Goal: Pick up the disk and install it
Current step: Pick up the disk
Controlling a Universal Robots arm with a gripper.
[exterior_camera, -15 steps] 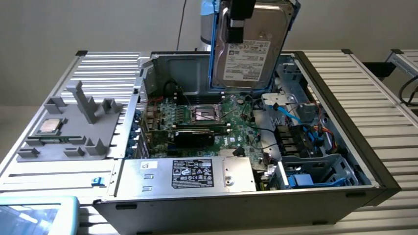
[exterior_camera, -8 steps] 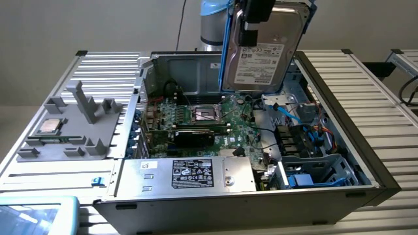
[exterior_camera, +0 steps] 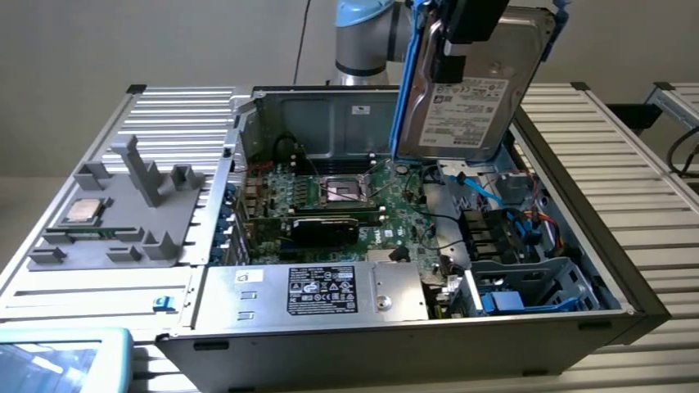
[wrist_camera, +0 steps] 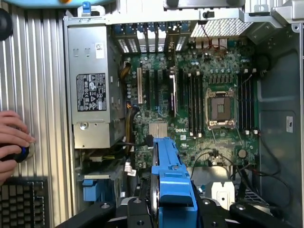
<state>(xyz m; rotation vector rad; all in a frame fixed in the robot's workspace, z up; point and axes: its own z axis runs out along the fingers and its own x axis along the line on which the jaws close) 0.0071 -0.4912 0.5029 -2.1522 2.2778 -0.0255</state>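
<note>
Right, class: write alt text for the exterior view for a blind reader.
A robot's claw holds the disk, silver in a blue frame, upright above an open computer case on a slatted table. Inside are a green circuit board and a silver box with a black label; a grey holder with a chip sits at the exterior view's left.

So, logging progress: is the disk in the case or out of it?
Out. The disk hangs upright, clamped in the gripper, above the open case and its motherboard, not seated in any bay.
</note>
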